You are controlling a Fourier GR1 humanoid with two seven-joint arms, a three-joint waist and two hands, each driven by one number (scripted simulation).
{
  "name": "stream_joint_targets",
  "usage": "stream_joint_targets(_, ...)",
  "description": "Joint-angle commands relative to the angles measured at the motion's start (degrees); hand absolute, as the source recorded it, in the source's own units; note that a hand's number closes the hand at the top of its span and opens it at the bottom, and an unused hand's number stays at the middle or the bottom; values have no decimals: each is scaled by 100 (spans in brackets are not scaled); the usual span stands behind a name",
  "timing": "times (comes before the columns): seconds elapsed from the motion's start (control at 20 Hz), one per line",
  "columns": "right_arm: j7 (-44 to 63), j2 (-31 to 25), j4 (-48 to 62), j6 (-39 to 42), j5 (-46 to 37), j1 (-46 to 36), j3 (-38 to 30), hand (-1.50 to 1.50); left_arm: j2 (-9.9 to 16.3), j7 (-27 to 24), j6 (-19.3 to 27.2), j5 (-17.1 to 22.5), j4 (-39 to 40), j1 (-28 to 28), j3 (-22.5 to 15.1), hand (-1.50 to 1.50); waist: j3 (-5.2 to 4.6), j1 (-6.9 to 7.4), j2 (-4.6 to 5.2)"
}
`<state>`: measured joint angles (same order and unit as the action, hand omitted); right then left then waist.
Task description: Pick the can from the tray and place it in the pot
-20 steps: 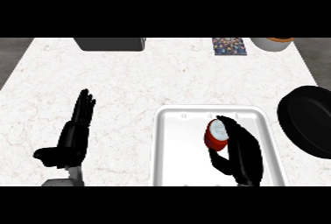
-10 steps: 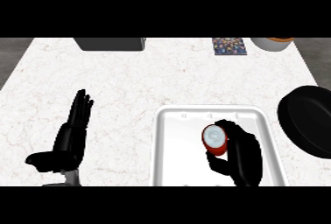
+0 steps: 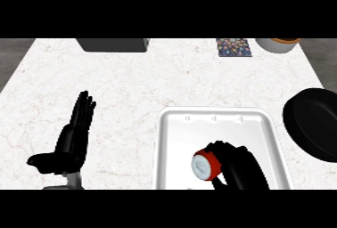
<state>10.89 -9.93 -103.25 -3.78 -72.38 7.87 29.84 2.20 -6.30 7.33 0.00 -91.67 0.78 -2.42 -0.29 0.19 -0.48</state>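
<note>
Now the can [image 3: 205, 165] sits lower in the frame than it did a moment ago, near the bottom middle of the tray [image 3: 176, 133]. The right hand [image 3: 238, 168] has its fingers curled round the can and has pulled it back toward the lower edge. The can's pale top faces left and a bit up, so it is tipped, not standing straight. It looks like the hand has the can and is starting to lift it out. The pot [image 3: 317, 124] waits at the right edge of the frame, just beside the tray, with nothing in it yet. The can needs to go up and to the right to get there. The left hand [image 3: 74, 140] is held above the tabletop [image 3: 151, 80] at the lower left, fingers straight and apart from everything.
</note>
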Motion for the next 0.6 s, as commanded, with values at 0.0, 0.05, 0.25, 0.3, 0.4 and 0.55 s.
stream_joint_targets(0.0, -337, -666, -1310, 737, 331, 569, 226, 150, -209, -245, 161, -93, 311, -18, -89, 0, 24, -89, 34)
stream_joint_targets(0.05, -137, -256, -1150, 776, 127, 129, 350, 150, 55, 66, 48, -44, 89, -186, 100, 0, 27, -36, 40)
stream_joint_targets(0.25, 52, -623, -2783, 609, -51, 909, 458, 150, 115, 74, -96, 75, -334, 350, 49, 0, 27, -70, 13)
stream_joint_targets(0.3, 254, -432, -2892, 484, -373, 963, 745, 150, 111, 184, 25, 15, -309, 122, 110, 0, 27, -82, 15)
stream_joint_targets(0.4, 207, -640, -3262, 762, -47, 806, 163, 150, -118, 28, 145, -89, 359, -367, 46, 0, 27, -97, 41)
stream_joint_targets(0.55, 693, -524, -3731, 1276, -314, 643, -20, 150, -105, 134, 129, -201, -23, -116, -139, 0, 26, -50, 39)
